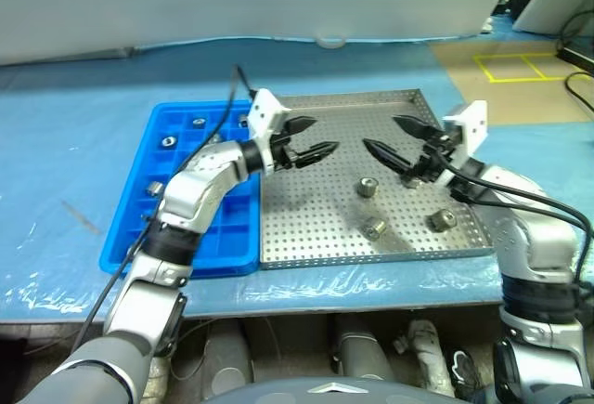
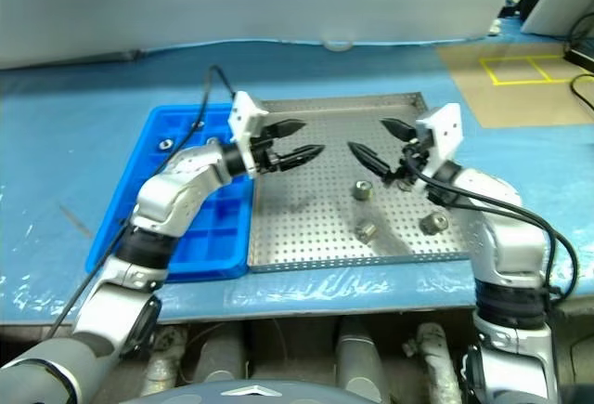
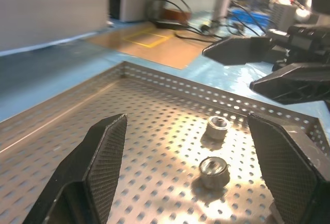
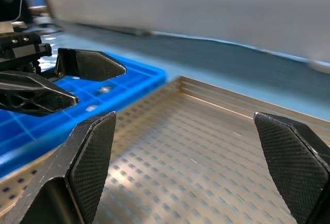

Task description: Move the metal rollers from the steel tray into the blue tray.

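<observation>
pale blue table sheet (image 1: 74,172), four metal rollers (image 1: 368,187) apparently below both open, empty end effectors (image 1: 316,140) (image 1: 401,141)

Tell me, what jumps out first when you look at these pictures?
Two black grippers, the left gripper and the right gripper, face each other wide open above the steel tray. Four shiny metal rollers lie on its dotted floor on the right. Beside it on the left sits the bright blue tray, with a few rollers already inside.

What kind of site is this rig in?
Likely a robotics lab or workshop: table under a pale blue sheet, yellow tape, and loose cables on the table at the right.
</observation>
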### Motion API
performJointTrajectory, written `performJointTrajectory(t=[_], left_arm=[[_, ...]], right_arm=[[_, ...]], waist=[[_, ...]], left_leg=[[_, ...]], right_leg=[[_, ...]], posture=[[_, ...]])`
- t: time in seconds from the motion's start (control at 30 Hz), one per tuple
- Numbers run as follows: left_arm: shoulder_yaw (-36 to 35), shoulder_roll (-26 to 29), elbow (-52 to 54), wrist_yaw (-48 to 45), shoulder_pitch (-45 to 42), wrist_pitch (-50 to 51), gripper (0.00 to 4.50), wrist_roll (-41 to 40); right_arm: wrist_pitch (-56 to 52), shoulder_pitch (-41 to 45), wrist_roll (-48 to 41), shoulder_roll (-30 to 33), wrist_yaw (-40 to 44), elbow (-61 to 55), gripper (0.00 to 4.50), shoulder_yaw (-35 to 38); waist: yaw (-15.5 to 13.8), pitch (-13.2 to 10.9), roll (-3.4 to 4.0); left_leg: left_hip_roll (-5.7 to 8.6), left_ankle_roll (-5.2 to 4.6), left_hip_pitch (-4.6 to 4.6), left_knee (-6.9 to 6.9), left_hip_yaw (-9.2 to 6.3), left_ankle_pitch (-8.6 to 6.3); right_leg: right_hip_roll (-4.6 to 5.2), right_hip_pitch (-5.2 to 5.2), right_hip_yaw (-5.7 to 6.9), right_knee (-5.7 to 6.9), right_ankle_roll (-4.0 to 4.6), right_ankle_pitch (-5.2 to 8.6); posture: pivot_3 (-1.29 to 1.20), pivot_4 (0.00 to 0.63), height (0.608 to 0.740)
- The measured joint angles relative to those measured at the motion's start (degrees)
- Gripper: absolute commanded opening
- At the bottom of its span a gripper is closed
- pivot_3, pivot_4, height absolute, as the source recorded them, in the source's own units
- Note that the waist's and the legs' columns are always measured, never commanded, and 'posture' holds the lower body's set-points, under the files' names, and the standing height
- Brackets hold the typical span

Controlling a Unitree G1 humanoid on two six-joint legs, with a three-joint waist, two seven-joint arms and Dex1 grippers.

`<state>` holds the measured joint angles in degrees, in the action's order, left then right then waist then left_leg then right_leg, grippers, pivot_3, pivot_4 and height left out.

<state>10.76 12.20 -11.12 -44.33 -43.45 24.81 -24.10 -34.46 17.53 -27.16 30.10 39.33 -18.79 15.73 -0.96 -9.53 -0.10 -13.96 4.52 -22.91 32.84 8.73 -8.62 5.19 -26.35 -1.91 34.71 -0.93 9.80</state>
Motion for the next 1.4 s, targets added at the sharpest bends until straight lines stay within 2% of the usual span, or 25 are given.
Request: performJointTrajectory(t=[0.27,0.43,0.67,0.77,0.83,0.9,0.93,1.17,1.23,1.3,1.4], left_arm=[[4.7,-8.0,-26.0,-4.1,-8.9,-7.5,3.90,9.5],[5.1,-12.1,-37.3,-3.2,-11.1,-13.3,3.90,14.8],[4.6,-15.8,-49.5,0.5,-13.4,-20.8,3.90,20.2],[4.3,-15.9,-51.8,1.6,-14.5,-23.0,3.27,21.8],[3.5,-15.7,-52.8,2.0,-14.7,-23.8,2.60,22.6],[2.7,-15.7,-53.5,2.2,-14.7,-24.4,1.95,22.9],[2.3,-15.7,-53.6,2.2,-14.7,-24.4,1.77,22.9],[-5.8,-15.6,-49.4,0.8,-14.6,-20.7,1.78,17.6],[-6.8,-14.5,-42.2,0.4,-13.2,-18.3,1.78,16.0],[-7.3,-12.7,-30.6,0.3,-9.8,-13.8,1.78,14.1],[-7.9,-10.3,-17.2,1.8,-4.9,-7.1,1.78,12.4]], right_arm=[[-6.2,-11.9,-4.6,1.3,-8.5,-15.1,4.50,9.0],[-7.8,-15.8,-6.7,1.0,-12.6,-20.1,4.50,10.6],[-8.0,-16.8,-7.8,0.8,-16.0,-21.4,4.50,10.2],[-8.0,-16.9,-8.1,0.8,-16.7,-21.5,4.50,10.0],[-7.8,-17.0,-8.3,0.8,-17.0,-21.5,4.50,10.0],[-7.7,-17.0,-8.4,0.8,-17.1,-21.5,4.50,9.9],[-7.6,-17.0,-8.4,0.8,-17.1,-21.5,4.50,9.7],[-6.7,-13.9,-9.0,0.8,-16.2,-20.1,4.50,5.8],[-6.7,-11.5,-9.6,0.9,-13.9,-18.0,4.50,3.1],[-6.8,-7.9,-10.4,1.4,-9.7,-14.3,4.50,-1.6],[-6.5,-4.0,-10.4,1.6,-5.1,-9.3,4.50,-6.4]], waist=[[3.9,0.0,0.04],[5.8,0.0,0.05],[7.8,0.0,0.06],[8.1,0.1,0.07],[8.3,0.1,0.07],[8.3,0.1,0.07],[8.4,0.1,0.07],[8.2,0.1,0.07],[8.0,0.0,0.05],[7.8,0.0,0.06],[5.7,0.1,0.08]], left_leg=[[0.07,-0.44,-0.06,0.27,0.06,-0.26],[0.12,-0.60,-0.26,0.34,0.05,-0.35],[0.24,-0.99,-0.45,0.33,0.05,-0.59],[0.23,-1.02,-0.47,0.29,0.03,-0.61],[0.23,-1.04,-0.47,0.30,0.03,-0.62],[0.23,-1.04,-0.46,0.30,0.03,-0.62],[0.23,-1.04,-0.46,0.30,0.03,-0.62],[0.23,-1.03,-0.45,0.32,0.04,-0.62],[0.21,-1.03,-0.42,0.29,0.05,-0.61],[0.16,-1.01,-0.39,0.20,0.03,-0.60],[0.11,-0.99,-0.37,0.13,0.03,-0.58]], right_leg=[[-0.01,0.07,-0.18,-0.26,-0.62,0.14],[0.02,0.15,-0.18,-0.71,-0.78,0.05],[0.14,0.34,-0.15,-1.31,-0.85,-0.02],[0.15,0.36,-0.10,-1.36,-0.58,-0.18],[0.15,0.38,-0.10,-1.40,-0.59,-0.17],[0.16,0.38,-0.10,-1.40,-0.65,-0.14],[0.16,0.39,-0.10,-1.40,-0.69,-0.11],[0.17,0.38,-0.09,-1.39,-0.55,-0.20],[0.18,0.36,-0.07,-1.37,-0.45,-0.26],[0.19,0.35,0.04,-1.29,-0.33,-0.32],[0.19,0.35,0.11,-1.27,-0.30,-0.32]], posture=[[-0.62,0.150,0.740],[-0.64,0.150,0.740],[-0.67,0.150,0.740],[-0.67,0.150,0.740],[-0.67,0.150,0.740],[-0.67,0.150,0.740],[-0.67,0.150,0.740],[-0.47,0.150,0.740],[-0.39,0.150,0.740],[-0.31,0.150,0.740],[-0.23,0.150,0.740]])
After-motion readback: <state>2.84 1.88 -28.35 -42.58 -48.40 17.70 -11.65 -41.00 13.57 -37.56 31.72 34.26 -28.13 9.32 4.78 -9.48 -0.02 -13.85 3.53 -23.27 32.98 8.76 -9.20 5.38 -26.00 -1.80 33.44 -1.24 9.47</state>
